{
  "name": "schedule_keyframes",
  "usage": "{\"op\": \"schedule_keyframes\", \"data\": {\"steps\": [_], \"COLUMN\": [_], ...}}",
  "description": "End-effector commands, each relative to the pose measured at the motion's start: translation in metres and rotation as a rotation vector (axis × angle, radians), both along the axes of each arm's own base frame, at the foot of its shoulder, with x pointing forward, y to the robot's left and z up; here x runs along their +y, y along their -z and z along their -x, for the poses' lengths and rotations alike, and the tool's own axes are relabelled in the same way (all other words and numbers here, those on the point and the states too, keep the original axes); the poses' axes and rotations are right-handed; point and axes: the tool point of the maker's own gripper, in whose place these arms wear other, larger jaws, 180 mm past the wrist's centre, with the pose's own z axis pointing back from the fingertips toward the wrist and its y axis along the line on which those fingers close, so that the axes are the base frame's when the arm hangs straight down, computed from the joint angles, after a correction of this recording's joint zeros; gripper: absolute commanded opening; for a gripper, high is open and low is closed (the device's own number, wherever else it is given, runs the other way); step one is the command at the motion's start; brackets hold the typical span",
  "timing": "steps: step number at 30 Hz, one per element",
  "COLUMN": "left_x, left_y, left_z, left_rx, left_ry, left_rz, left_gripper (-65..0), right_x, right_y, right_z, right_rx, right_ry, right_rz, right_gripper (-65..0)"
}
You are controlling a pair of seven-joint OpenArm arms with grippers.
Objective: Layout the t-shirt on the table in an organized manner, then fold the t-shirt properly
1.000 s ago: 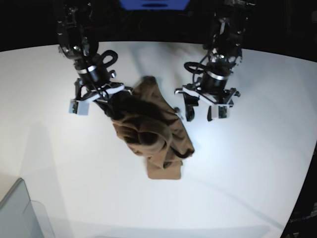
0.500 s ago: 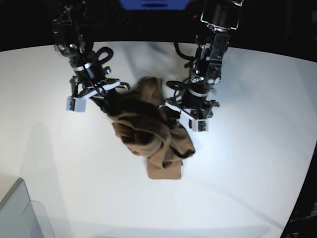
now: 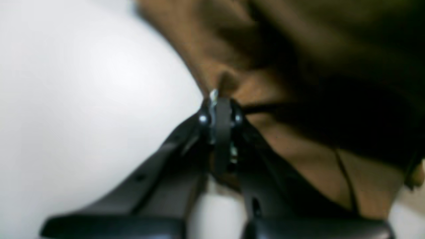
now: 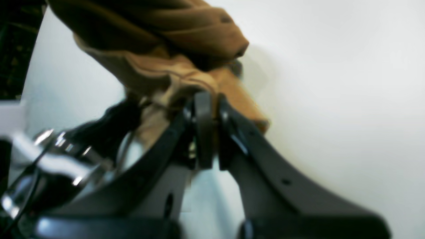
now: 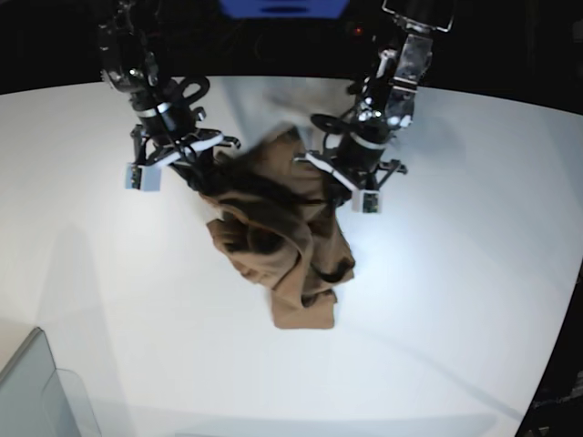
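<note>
The brown t-shirt point(image 5: 278, 246) lies crumpled in a heap on the white table point(image 5: 437, 300), its upper part lifted between the two arms. My left gripper point(image 5: 321, 189), on the right of the base view, is shut on the shirt's upper right edge. The left wrist view shows its jaws point(image 3: 221, 99) pinched together on a fold of brown cloth point(image 3: 298, 49). My right gripper point(image 5: 205, 177), on the left of the base view, is shut on the shirt's upper left edge. Its jaws point(image 4: 204, 99) are closed on bunched cloth point(image 4: 172, 26) in the right wrist view.
The corner of a grey translucent bin point(image 5: 36, 391) sits at the table's near left. The table's curved far edge runs behind both arms, with darkness and a blue object point(image 5: 282, 7) beyond it.
My left gripper moved in from the right, reached the shirt's upper right edge and shut on it. The shirt's top has been drawn toward the table's far edge, and my right gripper shifted slightly away with its cloth.
</note>
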Motion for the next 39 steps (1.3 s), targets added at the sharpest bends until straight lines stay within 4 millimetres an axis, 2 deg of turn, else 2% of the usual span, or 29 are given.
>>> {"op": "schedule_keyframes", "data": {"steps": [1,3,8,12,15,21,24,29,31,33,36,39], "left_x": [0.002,0.023,0.087,0.118,0.131,0.15,0.15,0.15,0.15,0.15,0.152,0.151], "left_y": [-0.03,-0.044,-0.076,-0.091,-0.089,-0.075,-0.069,-0.045,-0.039,-0.035,-0.032,-0.032], "left_z": [-0.015,-0.011,-0.009,-0.002,0.007,0.023,0.03,0.043,0.046,0.051,0.053,0.053], "left_rx": [-0.102,-0.134,-0.211,-0.244,-0.233,-0.187,-0.166,-0.101,-0.084,-0.069,-0.062,-0.061], "left_ry": [-0.005,-0.045,-0.204,-0.278,-0.307,-0.346,-0.345,-0.345,-0.345,-0.345,-0.348,-0.347], "left_rz": [0.014,0.002,-0.031,-0.059,-0.075,-0.102,-0.106,-0.111,-0.112,-0.114,-0.117,-0.116], "left_gripper": [-64.9,-64.9,-64.9,-64.9,-64.9,-64.9,-64.9,-64.9,-64.9,-64.9,-64.9,-64.9], "right_x": [-0.005,-0.016,-0.027,-0.038,-0.032,0.012,0.016,0.004,-0.007,-0.019,-0.039,-0.068], "right_y": [-0.015,-0.018,-0.036,-0.046,-0.036,0.016,0.023,0.015,0.014,0.012,0.012,-0.006], "right_z": [-0.008,-0.01,-0.017,-0.019,-0.01,0.018,0.023,0.02,0.019,0.017,0.02,0.018], "right_rx": [-0.06,-0.068,-0.119,-0.144,-0.104,0.054,0.07,0.046,0.04,0.036,0.036,-0.008], "right_ry": [0.017,0.051,0.092,0.169,0.191,0.049,0.002,-0.004,0.019,0.048,0.094,0.169], "right_rz": [-0.007,-0.002,-0.004,-0.033,-0.064,-0.072,-0.047,-0.014,0.001,0.014,0.039,0.069], "right_gripper": [-65.0,-65.0,-65.0,-65.0,-65.0,-65.0,-65.0,-65.0,-62.6,-57.0,-44.7,-35.8]}}
